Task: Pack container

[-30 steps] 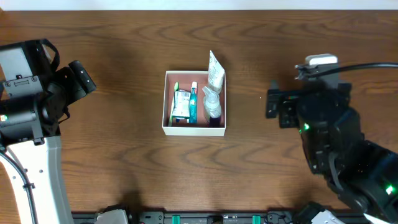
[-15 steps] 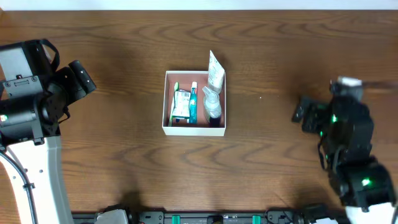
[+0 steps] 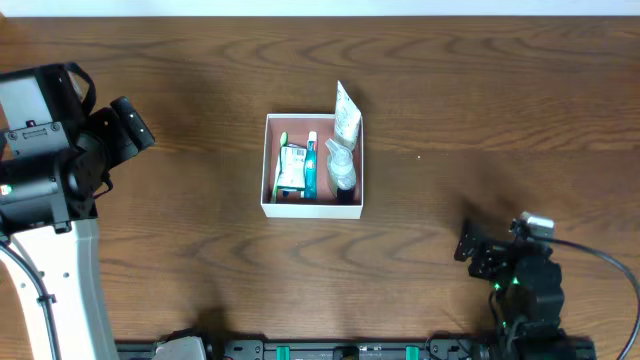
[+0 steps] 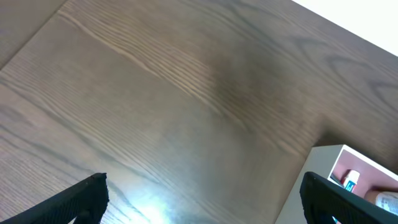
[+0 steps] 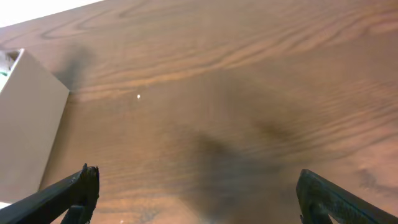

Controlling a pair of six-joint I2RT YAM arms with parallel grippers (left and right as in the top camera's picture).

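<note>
The container [image 3: 266, 160], a square white box with a reddish-brown inside, sits mid-table and holds a white sachet [image 3: 291, 167], a teal toothpaste tube, a clear bottle [image 3: 342, 165] and a white flat packet leaning out at its far right corner. My left gripper [image 3: 133, 123] is open and empty, well left of the box; its wrist view shows the box corner [image 4: 320, 171] at the right. My right gripper [image 3: 472, 250] is open and empty near the front right of the table; its wrist view shows the box wall [image 5: 28, 121] at the left.
The wooden table [image 3: 200, 250] stretches around the box. The left arm's white body [image 3: 60, 280] stands at the left front edge. The right arm's black body [image 3: 530, 300] and cable are at the front right.
My right arm has pulled back from beside the box toward the front right edge of the table. The left arm and the box contents have not moved.
</note>
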